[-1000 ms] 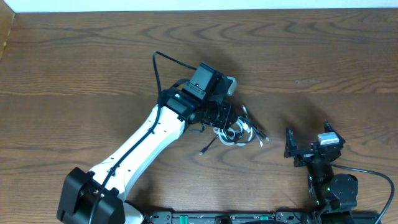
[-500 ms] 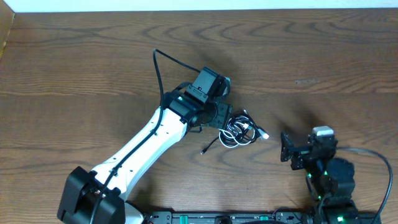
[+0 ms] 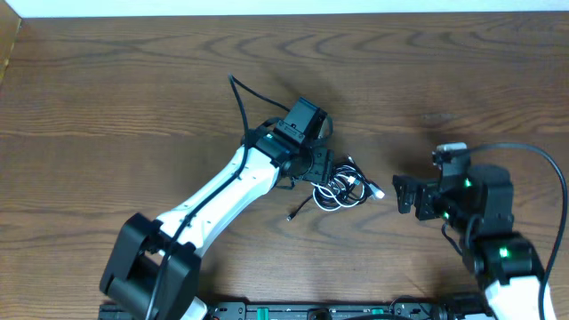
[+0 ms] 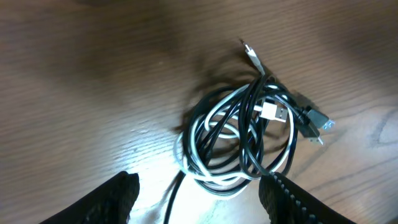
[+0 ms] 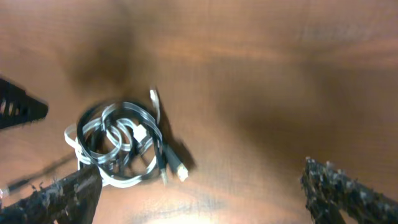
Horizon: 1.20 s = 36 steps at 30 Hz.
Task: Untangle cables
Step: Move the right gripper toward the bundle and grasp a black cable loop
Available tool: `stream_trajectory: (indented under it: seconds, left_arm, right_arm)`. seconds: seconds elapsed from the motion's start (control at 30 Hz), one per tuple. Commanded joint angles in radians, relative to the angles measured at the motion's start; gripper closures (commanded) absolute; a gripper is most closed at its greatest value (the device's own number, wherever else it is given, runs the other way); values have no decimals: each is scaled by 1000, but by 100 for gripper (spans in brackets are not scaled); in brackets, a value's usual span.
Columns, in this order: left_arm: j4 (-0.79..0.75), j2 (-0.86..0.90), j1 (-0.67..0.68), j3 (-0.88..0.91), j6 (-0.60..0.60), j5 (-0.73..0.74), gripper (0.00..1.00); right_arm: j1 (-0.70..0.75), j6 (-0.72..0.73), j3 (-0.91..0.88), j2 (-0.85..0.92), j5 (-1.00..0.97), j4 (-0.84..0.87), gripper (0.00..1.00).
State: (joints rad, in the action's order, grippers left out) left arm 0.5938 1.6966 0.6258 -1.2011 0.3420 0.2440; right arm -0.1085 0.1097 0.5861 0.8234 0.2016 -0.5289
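Right now my left claw (image 4: 199, 182) hangs low over the dark brown wood-grain table (image 3: 133, 89). Its two black fingers (image 4: 118, 196) are spread well apart and clamped on nothing. Just ahead of those fingers lies the tangle of thin black and white cables (image 4: 239, 134), wound into a loose, roughly round coil flat on the wood. The white strand loops through the black ones, showing mostly along the coil's near and left side.

Several plug ends poke out on the right. A flat white USB plug with a silver tip (image 4: 273, 112) sits inside the coil's edge, and a dark plug with a pale grey tip (image 4: 316, 122) sits just beyond it. A slim small plug (image 4: 250, 51) points away at the far side. One loose black strand (image 4: 172, 198) runs from the coil's near edge back between my fingers.

From overhead, the coil sits near the table's middle, right at the tip of my left claw; I cannot tell whether a fingertip touches it. My right claw (image 3: 404, 194) is near the coil on the opposite side, facing it but apart from it. Its jaws stand wide with nothing in them. In its own blurred view the cables lie ahead and to the left, clear of both fingers.
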Motion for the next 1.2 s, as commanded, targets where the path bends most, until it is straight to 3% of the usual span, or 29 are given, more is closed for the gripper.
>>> stream_trajectory:
  seconds: [0.0, 0.37, 0.77, 1.17]
  left_arm:
    - [-23, 39, -3, 7, 19, 93, 32]
    - [-37, 82, -3, 7, 15, 130, 32]
    - [-129, 107, 47, 7, 19, 188, 33]
    - [-92, 111, 106, 7, 19, -23, 36]
  right_arm:
    - [4, -37, 106, 90, 33, -64, 1]
    - [4, -31, 167, 137, 207, -63, 1]
    - [4, 4, 165, 167, 204, -32, 1]
    - [4, 62, 165, 179, 69, -32, 1]
